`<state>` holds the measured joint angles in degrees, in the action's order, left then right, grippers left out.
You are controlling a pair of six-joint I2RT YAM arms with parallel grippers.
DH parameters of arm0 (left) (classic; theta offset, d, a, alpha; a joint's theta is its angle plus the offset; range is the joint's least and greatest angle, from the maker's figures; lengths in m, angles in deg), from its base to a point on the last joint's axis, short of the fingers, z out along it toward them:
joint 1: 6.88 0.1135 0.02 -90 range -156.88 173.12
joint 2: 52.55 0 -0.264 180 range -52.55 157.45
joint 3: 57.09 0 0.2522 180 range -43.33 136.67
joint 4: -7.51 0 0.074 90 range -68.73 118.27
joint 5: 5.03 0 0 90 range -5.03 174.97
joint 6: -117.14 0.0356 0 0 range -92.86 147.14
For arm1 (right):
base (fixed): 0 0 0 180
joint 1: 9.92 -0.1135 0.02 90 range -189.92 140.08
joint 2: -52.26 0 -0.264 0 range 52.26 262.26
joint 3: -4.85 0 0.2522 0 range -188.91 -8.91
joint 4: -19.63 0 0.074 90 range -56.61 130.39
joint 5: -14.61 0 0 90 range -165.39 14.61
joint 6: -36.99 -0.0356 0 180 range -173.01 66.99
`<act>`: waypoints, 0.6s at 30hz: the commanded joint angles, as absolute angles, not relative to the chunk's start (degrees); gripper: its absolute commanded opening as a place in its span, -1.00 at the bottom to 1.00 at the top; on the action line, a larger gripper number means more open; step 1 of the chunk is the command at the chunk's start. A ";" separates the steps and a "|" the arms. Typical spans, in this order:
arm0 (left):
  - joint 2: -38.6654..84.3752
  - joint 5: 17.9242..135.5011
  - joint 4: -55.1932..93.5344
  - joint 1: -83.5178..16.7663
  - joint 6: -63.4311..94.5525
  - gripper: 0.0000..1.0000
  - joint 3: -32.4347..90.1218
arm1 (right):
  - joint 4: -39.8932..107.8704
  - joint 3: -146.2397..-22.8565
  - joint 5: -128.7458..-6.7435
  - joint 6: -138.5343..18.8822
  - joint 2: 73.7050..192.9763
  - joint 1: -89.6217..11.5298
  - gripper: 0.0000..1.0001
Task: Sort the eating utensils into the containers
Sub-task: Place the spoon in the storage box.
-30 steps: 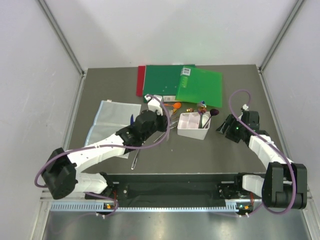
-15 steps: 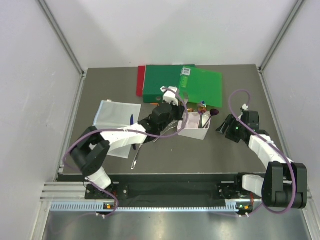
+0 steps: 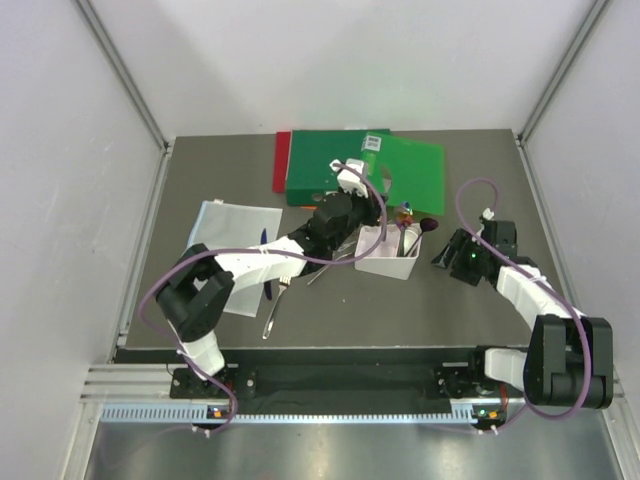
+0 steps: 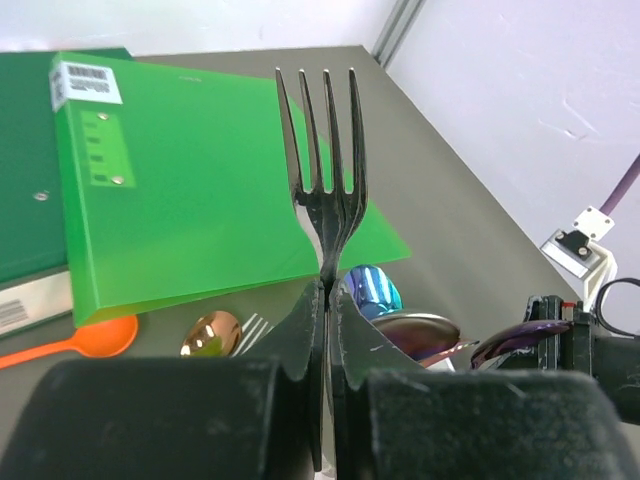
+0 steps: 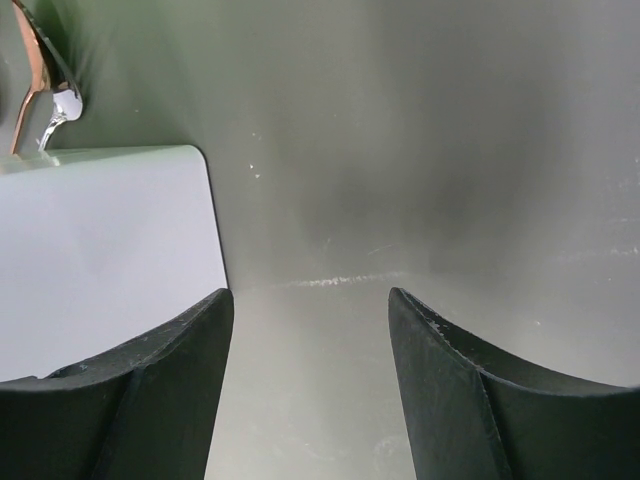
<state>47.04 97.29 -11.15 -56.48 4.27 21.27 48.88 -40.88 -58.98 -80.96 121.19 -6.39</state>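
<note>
My left gripper (image 4: 328,292) is shut on the neck of a dark silver fork (image 4: 325,150), whose tines stand upright in front of the bright green folder (image 4: 190,190). From above, the left gripper (image 3: 365,200) hovers at the far left corner of the white bin (image 3: 388,254). Rainbow and purple spoon bowls (image 4: 366,292) stick out of the bin just below the fingertips. An orange spoon (image 4: 80,345) and a gold spoon (image 4: 210,335) lie beside them. My right gripper (image 5: 310,310) is open and empty, low over the table beside the bin's wall (image 5: 100,260).
Green and red folders (image 3: 325,165) lie at the back. A clear plastic sheet (image 3: 225,250) is at the left, with a dark blue utensil (image 3: 263,240) at its edge. A silver spoon (image 3: 272,315) and more utensils (image 3: 330,265) lie under the left arm.
The left arm has stretched back and to the right, carrying the fork from the table's middle to the bin's far corner. The right arm has not moved.
</note>
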 commanded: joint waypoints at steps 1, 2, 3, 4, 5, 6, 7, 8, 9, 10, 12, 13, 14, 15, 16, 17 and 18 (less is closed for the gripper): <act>49.57 94.74 -15.64 -56.53 2.80 -1.00 23.21 | 47.46 -43.28 -58.42 -79.91 121.34 -5.88 0.27; 50.10 94.56 -16.16 -56.62 2.53 -1.00 23.21 | 47.54 -43.37 -58.51 -79.91 121.17 -5.88 0.27; 50.63 94.29 -16.52 -56.62 2.36 -1.00 23.12 | 47.54 -43.37 -58.42 -79.99 121.17 -5.88 0.27; 51.59 94.20 -16.69 -56.62 2.01 -1.00 22.77 | 47.54 -43.37 -58.42 -79.99 121.08 -5.88 0.28; 52.03 94.20 -17.56 -56.62 1.83 -1.00 22.51 | 47.80 -43.45 -58.42 -79.99 120.99 -5.88 0.27; 52.39 94.12 -17.75 -56.62 1.48 -1.00 22.33 | 47.81 -43.46 -58.42 -79.99 120.99 -5.88 0.27; 53.09 94.03 -17.84 -56.62 1.22 -1.00 22.15 | 47.98 -43.46 -58.51 -79.91 120.99 -5.88 0.27; 53.35 93.68 -17.92 -56.80 1.21 -1.00 22.07 | 47.90 -43.46 -58.51 -79.91 120.90 -5.88 0.27; 53.53 93.85 -17.75 -56.97 1.47 -1.00 22.15 | 47.98 -43.46 -58.51 -79.82 120.99 -5.88 0.27; 53.79 93.94 -17.66 -57.15 2.00 -1.00 22.07 | 48.07 -43.46 -58.51 -79.73 120.99 -5.88 0.27; 53.71 94.20 -17.31 -57.68 2.27 -1.00 21.80 | 47.90 -43.46 -58.69 -79.73 121.17 -5.88 0.27; 53.62 94.12 -17.22 -57.68 2.18 -1.00 21.71 | 47.90 -43.46 -58.60 -79.73 121.34 -5.88 0.27; 53.62 93.85 -17.05 -57.85 2.09 -1.00 21.63 | 47.72 -43.46 -58.60 -79.99 121.25 -5.88 0.27; 53.62 93.15 -16.52 -57.85 1.92 -1.00 21.36 | 47.63 -43.37 -58.51 -79.99 121.25 -5.88 0.27; 53.36 92.89 -16.34 -57.94 1.83 -1.00 21.27 | 47.54 -43.19 -58.51 -80.08 121.17 -5.88 0.27; 53.27 92.71 -16.17 -58.03 1.74 -1.00 21.10 | 47.20 -43.10 -58.51 -80.26 121.25 -5.88 0.27; 53.10 92.36 -16.08 -58.12 1.65 -1.00 20.49 | 47.11 -43.02 -58.51 -80.34 121.08 -5.88 0.27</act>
